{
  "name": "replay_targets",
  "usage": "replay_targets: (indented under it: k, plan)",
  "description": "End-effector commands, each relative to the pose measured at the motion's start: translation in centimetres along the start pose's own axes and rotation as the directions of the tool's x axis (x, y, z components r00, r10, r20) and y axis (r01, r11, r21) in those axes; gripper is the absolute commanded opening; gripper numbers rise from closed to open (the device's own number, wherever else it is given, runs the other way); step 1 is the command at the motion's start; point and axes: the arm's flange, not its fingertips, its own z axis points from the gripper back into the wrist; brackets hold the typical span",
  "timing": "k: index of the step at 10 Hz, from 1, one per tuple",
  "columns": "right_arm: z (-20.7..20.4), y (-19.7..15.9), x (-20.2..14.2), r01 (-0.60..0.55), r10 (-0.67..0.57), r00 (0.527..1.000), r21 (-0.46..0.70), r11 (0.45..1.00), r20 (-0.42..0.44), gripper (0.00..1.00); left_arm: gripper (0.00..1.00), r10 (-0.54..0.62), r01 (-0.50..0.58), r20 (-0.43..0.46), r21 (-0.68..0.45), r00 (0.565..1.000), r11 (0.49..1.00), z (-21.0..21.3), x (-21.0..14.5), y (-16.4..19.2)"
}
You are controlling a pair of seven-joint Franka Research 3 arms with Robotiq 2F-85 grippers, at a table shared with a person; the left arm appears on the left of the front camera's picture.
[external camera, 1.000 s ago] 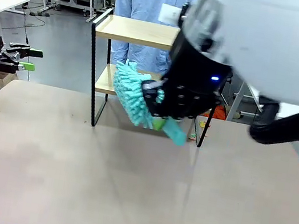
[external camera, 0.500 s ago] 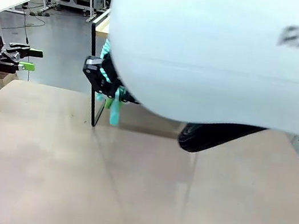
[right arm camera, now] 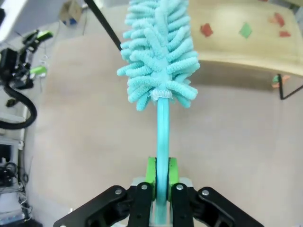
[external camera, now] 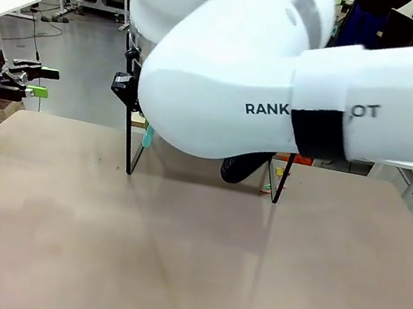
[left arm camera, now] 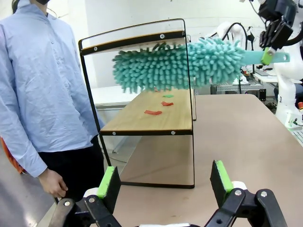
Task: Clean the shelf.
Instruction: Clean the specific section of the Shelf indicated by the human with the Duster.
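The shelf (left arm camera: pixel 151 124) stands on the table, and my right arm covers most of it in the front view, leaving its black legs (external camera: pixel 129 149) showing. Small red and green scraps (left arm camera: pixel 152 112) lie on its lower board (right arm camera: pixel 236 52). My right gripper (right arm camera: pixel 161 172) is shut on the handle of a teal fluffy duster (right arm camera: pixel 161 56). The duster head (left arm camera: pixel 180 66) hangs level between the two boards, at the shelf's near side. My left gripper (left arm camera: pixel 165 182) is open and holds nothing, off the table's left end (external camera: pixel 41 82).
A person in a light blue shirt (left arm camera: pixel 42 94) stands behind the shelf, one hand hanging down. One scrap (right arm camera: pixel 277 81) lies on the table by a shelf leg. The beige tabletop (external camera: pixel 187 263) in front of the shelf is bare.
My right arm has swung left across the front camera, carrying the duster from the shelf's right half towards its left end. The left gripper has stayed in place.
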Motion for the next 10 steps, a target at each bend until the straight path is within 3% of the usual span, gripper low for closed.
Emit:
replay_targets:
  k: [1,10]
  plan:
    - [-2.2,4.5,2.0,0.016,-0.016,1.000,0.007,1.000,0.010,0.13,1.00,-0.013,0.013,0.004,0.001,1.000,1.000,-0.1,0.3,-0.2]
    - [-8.7,2.9,4.0,0.053,-0.054,0.997,-0.017,0.998,-0.062,0.13,1.00,-0.013,0.013,0.004,0.001,1.000,1.000,-0.1,0.3,-0.2]
